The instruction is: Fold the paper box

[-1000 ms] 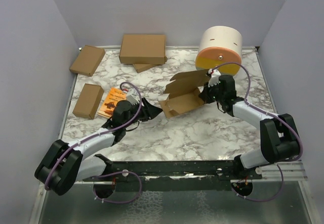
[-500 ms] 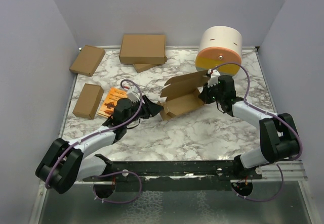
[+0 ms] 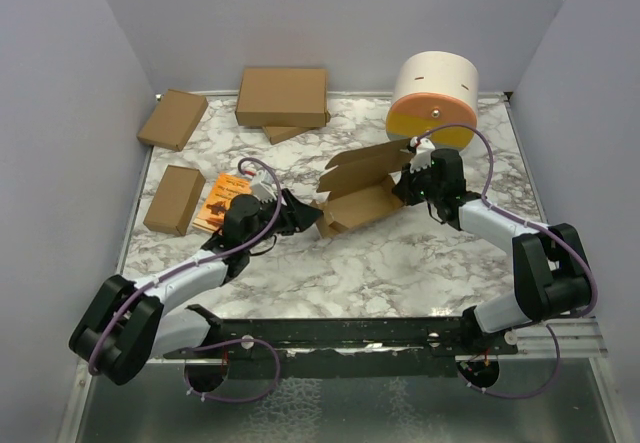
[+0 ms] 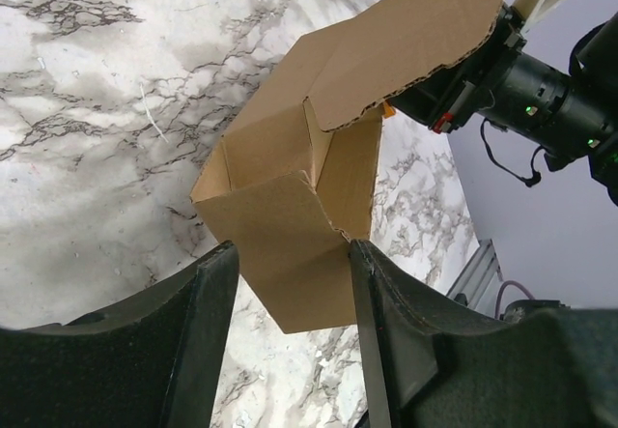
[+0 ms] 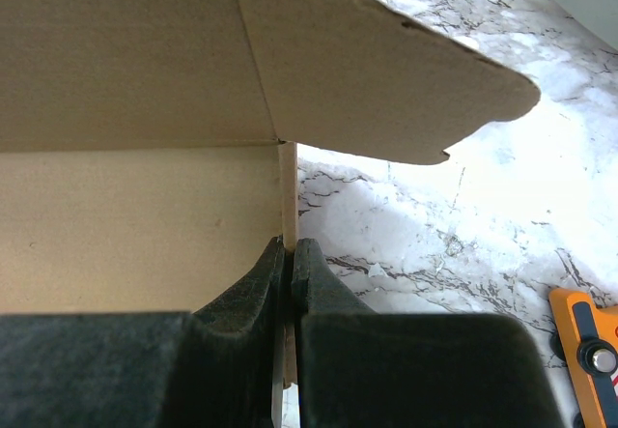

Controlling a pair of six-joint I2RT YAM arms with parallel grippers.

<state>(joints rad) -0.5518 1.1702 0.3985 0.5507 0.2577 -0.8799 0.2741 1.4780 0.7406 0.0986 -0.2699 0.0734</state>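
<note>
The paper box (image 3: 356,206) is a brown, half-formed carton in the middle of the table, with its lid flap (image 3: 368,162) raised toward the back. My left gripper (image 3: 306,214) is at the box's left end and stands open. In the left wrist view the end flap (image 4: 290,254) lies between the two fingers and its edge touches the right finger (image 4: 386,312). My right gripper (image 3: 408,185) is at the box's right end. In the right wrist view it (image 5: 290,250) is shut on the thin edge of the side wall (image 5: 135,225).
Small closed brown cartons lie at the left (image 3: 174,199) and far left (image 3: 172,118). A larger carton (image 3: 282,96) sits at the back on another one. An orange booklet (image 3: 222,201) lies beside my left arm. A white and orange cylinder (image 3: 433,98) stands behind my right gripper.
The box's left end has hardly moved and the carton looks no narrower. My left gripper has hardly moved at that end. The right gripper keeps its hold.
</note>
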